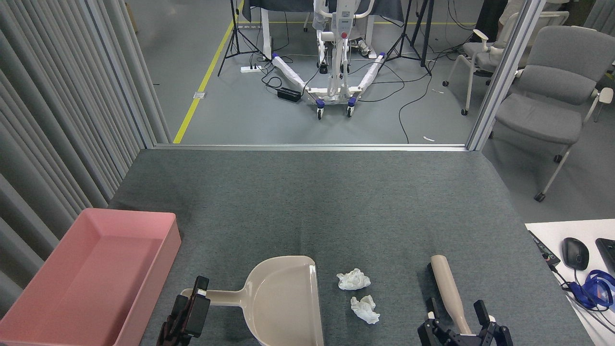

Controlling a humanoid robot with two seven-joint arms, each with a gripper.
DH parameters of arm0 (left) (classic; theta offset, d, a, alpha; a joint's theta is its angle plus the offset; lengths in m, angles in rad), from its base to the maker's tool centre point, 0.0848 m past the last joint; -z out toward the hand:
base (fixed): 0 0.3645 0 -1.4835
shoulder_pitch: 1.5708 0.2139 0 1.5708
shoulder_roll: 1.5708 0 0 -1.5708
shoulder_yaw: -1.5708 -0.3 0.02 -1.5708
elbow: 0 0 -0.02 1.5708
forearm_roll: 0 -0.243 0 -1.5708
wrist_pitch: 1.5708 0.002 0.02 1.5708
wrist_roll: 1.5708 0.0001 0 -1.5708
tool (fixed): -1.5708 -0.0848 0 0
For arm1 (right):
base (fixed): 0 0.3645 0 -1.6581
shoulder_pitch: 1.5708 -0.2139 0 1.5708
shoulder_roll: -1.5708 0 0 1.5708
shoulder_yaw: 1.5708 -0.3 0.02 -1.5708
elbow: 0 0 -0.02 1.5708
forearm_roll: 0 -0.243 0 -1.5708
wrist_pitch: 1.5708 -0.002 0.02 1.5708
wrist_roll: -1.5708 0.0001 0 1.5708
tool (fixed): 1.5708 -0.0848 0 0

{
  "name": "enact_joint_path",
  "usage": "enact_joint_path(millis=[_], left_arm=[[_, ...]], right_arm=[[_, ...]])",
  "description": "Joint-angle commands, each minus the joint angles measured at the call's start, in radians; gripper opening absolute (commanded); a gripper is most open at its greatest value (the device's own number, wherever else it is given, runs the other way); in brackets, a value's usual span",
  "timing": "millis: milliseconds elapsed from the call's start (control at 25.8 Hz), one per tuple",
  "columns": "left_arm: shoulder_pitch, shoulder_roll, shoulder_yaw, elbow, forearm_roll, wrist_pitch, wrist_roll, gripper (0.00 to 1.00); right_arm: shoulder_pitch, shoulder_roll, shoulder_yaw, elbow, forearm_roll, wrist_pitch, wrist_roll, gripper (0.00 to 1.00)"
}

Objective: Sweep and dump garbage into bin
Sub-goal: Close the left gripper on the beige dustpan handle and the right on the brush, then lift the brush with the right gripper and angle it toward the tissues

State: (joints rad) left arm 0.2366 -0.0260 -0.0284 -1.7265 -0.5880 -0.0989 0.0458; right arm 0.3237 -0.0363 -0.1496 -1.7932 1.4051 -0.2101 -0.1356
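Two crumpled white garbage wads lie on the grey carpet just right of the beige dustpan. The pink bin stands at the near left, with nothing visible in it. My left gripper is turned edge-on over the dustpan's handle; its dark fingers overlap the handle and I cannot see the gap. At the bottom right my right gripper is open, one finger on each side of the beige brush handle.
A white desk corner with a black mouse and blue cable sits at the right edge. Grey curtains line the left. Beyond the carpet's far edge are a wheeled stand, floor cables and grey chairs.
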Motion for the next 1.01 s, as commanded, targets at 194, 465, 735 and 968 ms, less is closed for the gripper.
enact_joint_path(millis=[194, 465, 735, 968], left_arm=[[0.010, 0.003, 0.013, 0.090, 0.073, -0.015, -0.004, 1.00], [-0.037, -0.012, 0.068, 0.240, 0.073, -0.087, -0.003, 1.00], [-0.111, -0.012, 0.082, 0.291, 0.074, -0.094, -0.001, 1.00], [-0.157, -0.012, 0.082, 0.321, 0.074, -0.087, -0.003, 1.00]], right_arm=[[0.006, -0.004, -0.010, 0.000, 0.000, 0.000, -0.004, 1.00], [0.069, -0.037, -0.067, 0.000, -0.017, -0.028, 0.007, 1.00], [0.101, -0.051, -0.177, 0.000, -0.071, -0.098, 0.007, 1.00], [0.109, -0.053, -0.169, 0.011, -0.071, -0.097, 0.007, 1.00]])
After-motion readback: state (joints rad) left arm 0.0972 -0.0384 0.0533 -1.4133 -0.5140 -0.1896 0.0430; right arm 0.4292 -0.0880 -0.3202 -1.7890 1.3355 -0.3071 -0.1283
